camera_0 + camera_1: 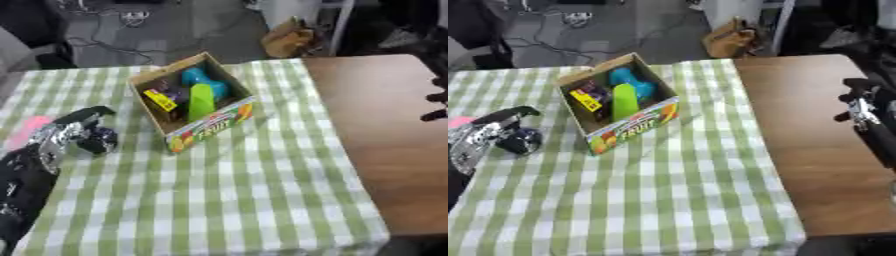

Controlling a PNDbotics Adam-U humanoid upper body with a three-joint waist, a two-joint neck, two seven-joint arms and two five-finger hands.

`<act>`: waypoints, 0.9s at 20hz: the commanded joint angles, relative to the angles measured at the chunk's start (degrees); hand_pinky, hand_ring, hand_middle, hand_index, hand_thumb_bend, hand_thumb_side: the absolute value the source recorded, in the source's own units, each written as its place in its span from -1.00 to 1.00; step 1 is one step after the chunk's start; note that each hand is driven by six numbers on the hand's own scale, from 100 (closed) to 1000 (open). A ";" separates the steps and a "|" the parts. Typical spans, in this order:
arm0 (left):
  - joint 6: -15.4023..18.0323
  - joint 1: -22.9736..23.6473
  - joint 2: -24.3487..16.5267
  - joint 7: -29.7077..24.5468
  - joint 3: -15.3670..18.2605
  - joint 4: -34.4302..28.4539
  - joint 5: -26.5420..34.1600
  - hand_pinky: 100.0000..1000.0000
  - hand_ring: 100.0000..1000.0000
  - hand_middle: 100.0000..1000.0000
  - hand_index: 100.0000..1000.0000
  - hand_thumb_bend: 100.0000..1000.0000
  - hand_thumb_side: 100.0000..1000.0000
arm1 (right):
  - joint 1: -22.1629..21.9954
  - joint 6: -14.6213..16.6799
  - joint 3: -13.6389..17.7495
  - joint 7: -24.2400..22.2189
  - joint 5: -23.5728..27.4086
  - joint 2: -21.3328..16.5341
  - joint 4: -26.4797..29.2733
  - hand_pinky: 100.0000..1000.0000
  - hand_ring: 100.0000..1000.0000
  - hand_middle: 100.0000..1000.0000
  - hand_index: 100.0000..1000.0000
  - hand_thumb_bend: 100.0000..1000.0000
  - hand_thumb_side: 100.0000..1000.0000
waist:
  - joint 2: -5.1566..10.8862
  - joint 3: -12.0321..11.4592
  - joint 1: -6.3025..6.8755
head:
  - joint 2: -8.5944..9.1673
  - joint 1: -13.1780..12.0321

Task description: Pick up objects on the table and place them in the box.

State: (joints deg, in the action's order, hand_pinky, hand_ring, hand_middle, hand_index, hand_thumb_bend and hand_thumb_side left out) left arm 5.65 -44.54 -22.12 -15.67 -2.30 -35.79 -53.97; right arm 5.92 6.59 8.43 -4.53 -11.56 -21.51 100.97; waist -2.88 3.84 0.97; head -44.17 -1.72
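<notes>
The cardboard box [206,129] with a fruit print on its front stands open on the green checked cloth, left of centre. Inside lie a blue piece [203,79], a green piece [201,100], a yellow piece [160,100] and something purple. My left hand [61,137] is low over the cloth to the left of the box, one finger stretched above a dark round thing [520,141] with the thumb curled against it. A pink object [31,127] lies just behind that hand, partly hidden. My right hand [859,105] hovers over the bare wooden table at the right edge, fingers relaxed, holding nothing.
The cloth [236,200] covers the table's left part; brown wood [807,165] shows on the right. Beyond the far edge are floor cables and a brown bag [287,40].
</notes>
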 commanded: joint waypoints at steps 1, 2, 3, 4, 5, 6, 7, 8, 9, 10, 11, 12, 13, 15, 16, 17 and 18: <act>-0.43 -1.48 -0.41 0.03 -0.10 -0.26 0.43 -0.96 -0.69 -0.34 -0.26 -1.00 -1.00 | 0.42 0.21 0.24 -0.17 0.29 -1.30 0.40 0.11 0.46 0.57 0.61 -1.00 0.40 | 0.41 -0.11 -0.54 | 0.05 0.12; -0.52 -1.47 -0.43 0.05 -0.09 -0.31 0.66 -0.98 -0.70 -0.35 -0.28 -1.00 -1.00 | 0.42 0.22 0.25 -0.18 0.29 -1.32 0.40 0.11 0.46 0.57 0.61 -1.00 0.40 | 0.42 -0.13 -0.55 | 0.05 0.17; -0.59 -1.45 -0.47 0.00 -0.11 -0.39 0.90 -0.98 -0.70 -0.35 -0.28 -1.00 -1.00 | 0.42 0.22 0.26 -0.19 0.29 -1.33 0.40 0.11 0.46 0.57 0.61 -1.00 0.40 | 0.43 -0.14 -0.56 | 0.05 0.20; -0.65 -1.51 -0.59 -0.14 -0.08 -0.54 1.25 -1.00 -0.74 -0.38 -0.32 -1.00 -1.00 | 0.42 0.22 0.28 -0.18 0.29 -1.33 0.39 0.11 0.46 0.57 0.61 -1.00 0.40 | 0.45 -0.15 -0.57 | 0.05 0.17; -0.72 -1.55 -0.73 -0.38 -0.07 -0.73 1.64 -1.00 -0.75 -0.39 -0.33 -1.00 -1.00 | 0.42 0.22 0.29 -0.16 0.29 -1.33 0.39 0.11 0.46 0.57 0.61 -1.00 0.40 | 0.46 -0.16 -0.58 | 0.05 0.15; -0.76 -1.67 -1.00 -0.55 -0.08 -1.12 1.98 -1.00 -0.79 -0.42 -0.36 -1.00 -1.00 | 0.42 0.22 0.29 -0.17 0.29 -1.34 0.38 0.11 0.46 0.57 0.61 -1.00 0.40 | 0.47 -0.20 -0.58 | 0.05 0.16; -0.81 -1.74 -1.23 -0.74 -0.11 -1.51 2.26 -1.00 -0.79 -0.42 -0.36 -1.00 -1.00 | 0.43 0.22 0.29 -0.18 0.28 -1.35 0.38 0.11 0.46 0.57 0.61 -1.00 0.40 | 0.48 -0.22 -0.58 | 0.05 0.16; -0.85 -1.85 -1.53 -0.83 -0.13 -2.01 2.52 -1.00 -0.80 -0.43 -0.37 -1.00 -1.00 | 0.43 0.22 0.31 -0.16 0.27 -1.36 0.38 0.11 0.46 0.57 0.61 -1.00 0.40 | 0.50 -0.26 -0.58 | 0.05 0.20; -0.93 -1.90 -1.76 -0.94 -0.17 -2.43 2.74 -1.00 -0.80 -0.43 -0.37 -1.00 -1.00 | 0.43 0.22 0.33 -0.14 0.26 -1.37 0.38 0.11 0.46 0.57 0.61 -1.00 0.40 | 0.51 -0.27 -0.57 | 0.05 0.22; -1.03 -2.00 -2.14 -0.93 -0.13 -2.98 2.96 -1.00 -0.81 -0.44 -0.38 -1.00 -1.00 | 0.43 0.22 0.35 -0.13 0.26 -1.38 0.38 0.11 0.46 0.57 0.61 -1.00 0.40 | 0.54 -0.28 -0.57 | 0.05 0.26; -1.17 -2.04 -2.45 -0.94 -0.03 -3.54 3.35 -1.00 -0.82 -0.44 -0.38 -1.00 -1.00 | 0.43 0.22 0.35 -0.13 0.25 -1.38 0.38 0.11 0.46 0.57 0.61 -1.00 0.40 | 0.55 -0.28 -0.58 | 0.05 0.27; -1.36 -2.15 -2.81 -0.93 0.09 -4.14 3.86 -1.00 -0.82 -0.44 -0.38 -1.00 -1.00 | 0.41 0.21 0.38 -0.11 0.25 -1.38 0.37 0.11 0.46 0.57 0.61 -1.00 0.40 | 0.58 -0.29 -0.58 | 0.05 0.29; -1.57 -2.19 -3.06 -1.00 0.12 -4.65 4.33 -1.00 -0.82 -0.44 -0.38 -1.00 -1.00 | 0.41 0.21 0.39 -0.09 0.24 -1.39 0.37 0.11 0.46 0.57 0.61 -1.00 0.40 | 0.59 -0.29 -0.58 | 0.05 0.29; -1.90 -2.59 -3.76 -1.14 0.18 -5.83 5.18 -1.00 -0.82 -0.44 -0.38 -1.00 -1.00 | 0.43 0.21 0.41 -0.07 0.23 -1.40 0.37 0.11 0.46 0.57 0.61 -1.00 0.40 | 0.64 -0.30 -0.57 | 0.05 0.25; -2.03 -2.90 -4.05 -1.20 0.24 -6.46 5.61 -1.00 -0.83 -0.44 -0.37 -1.00 -1.00 | 0.43 0.21 0.42 -0.06 0.23 -1.41 0.37 0.11 0.46 0.57 0.61 -1.00 0.40 | 0.67 -0.31 -0.56 | 0.05 0.28; -2.18 -3.17 -4.27 -1.26 0.25 -7.01 6.00 -1.00 -0.83 -0.44 -0.37 -1.00 -1.00 | 0.44 0.21 0.43 -0.05 0.23 -1.42 0.37 0.11 0.46 0.57 0.61 -1.00 0.40 | 0.68 -0.31 -0.56 | 0.05 0.29; -2.27 -3.56 -4.37 -1.31 0.22 -7.51 6.36 -1.00 -0.84 -0.44 -0.37 -1.00 -1.00 | 0.42 0.21 0.42 -0.06 0.22 -1.42 0.35 0.11 0.46 0.57 0.61 -1.00 0.40 | 0.71 -0.30 -0.55 | 0.05 0.26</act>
State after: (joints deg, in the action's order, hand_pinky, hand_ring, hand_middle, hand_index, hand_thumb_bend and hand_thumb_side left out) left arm 3.64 -46.54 -24.27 -16.99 -2.30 -41.54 -48.32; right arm 5.93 6.66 8.45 -4.61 -11.55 -21.51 100.83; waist -2.87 3.53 0.97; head -44.17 -1.49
